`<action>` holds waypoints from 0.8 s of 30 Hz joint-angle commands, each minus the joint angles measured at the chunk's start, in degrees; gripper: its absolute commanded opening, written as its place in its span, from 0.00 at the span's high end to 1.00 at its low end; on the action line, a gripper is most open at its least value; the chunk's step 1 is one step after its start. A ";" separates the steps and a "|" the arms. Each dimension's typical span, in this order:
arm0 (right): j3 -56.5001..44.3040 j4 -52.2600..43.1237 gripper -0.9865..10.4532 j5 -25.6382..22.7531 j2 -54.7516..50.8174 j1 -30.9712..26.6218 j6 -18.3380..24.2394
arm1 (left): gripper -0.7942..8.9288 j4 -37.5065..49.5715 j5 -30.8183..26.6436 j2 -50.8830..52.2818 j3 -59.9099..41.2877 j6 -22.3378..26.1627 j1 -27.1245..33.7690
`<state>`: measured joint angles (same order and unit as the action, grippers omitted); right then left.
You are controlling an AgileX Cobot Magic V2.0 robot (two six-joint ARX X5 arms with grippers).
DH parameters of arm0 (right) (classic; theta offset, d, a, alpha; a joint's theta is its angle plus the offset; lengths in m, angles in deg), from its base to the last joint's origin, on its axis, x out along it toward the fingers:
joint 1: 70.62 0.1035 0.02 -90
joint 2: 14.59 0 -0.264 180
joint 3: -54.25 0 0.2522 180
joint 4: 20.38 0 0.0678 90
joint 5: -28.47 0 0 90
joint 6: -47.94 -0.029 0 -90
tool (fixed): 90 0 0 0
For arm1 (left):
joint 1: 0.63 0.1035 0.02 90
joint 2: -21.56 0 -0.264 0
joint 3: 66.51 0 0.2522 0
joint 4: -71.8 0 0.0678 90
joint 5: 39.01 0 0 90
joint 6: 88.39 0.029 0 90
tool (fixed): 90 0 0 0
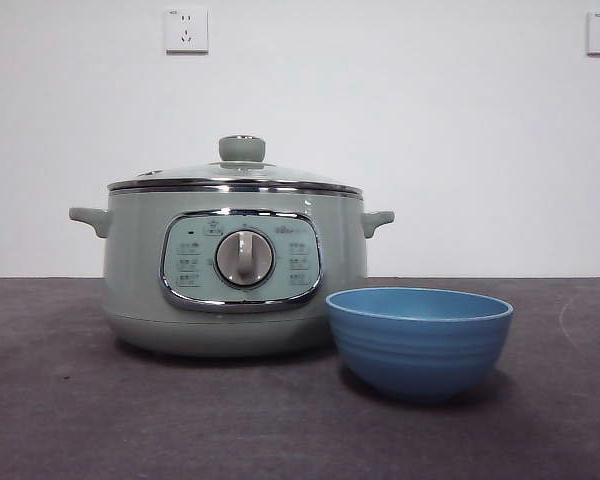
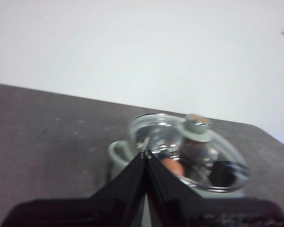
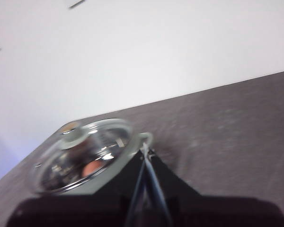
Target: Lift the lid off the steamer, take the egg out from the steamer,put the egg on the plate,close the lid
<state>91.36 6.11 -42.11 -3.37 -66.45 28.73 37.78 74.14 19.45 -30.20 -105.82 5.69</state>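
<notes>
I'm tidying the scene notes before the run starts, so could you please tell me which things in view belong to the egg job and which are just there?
Job:
- steamer
- lid, on the steamer
- egg, seen through the lid
- plate, beside the steamer

Just there:
- two wall sockets
- table

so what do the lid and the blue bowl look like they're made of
The lid looks like clear glass in a chrome rim: the wrist views show through it to something orange inside. Its pale green knob looks like plastic, though that is uncertain. The bowl is matte blue with faint ribs, possibly plastic or ceramic.
</notes>
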 commanded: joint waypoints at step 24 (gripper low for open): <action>42.42 49.07 0.92 25.49 32.33 1.20 27.08 | 0.93 -31.41 20.63 -25.05 35.60 15.80 -1.07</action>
<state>133.59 55.24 -16.89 29.05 -65.36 54.24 6.53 94.67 -5.62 5.14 -91.70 4.89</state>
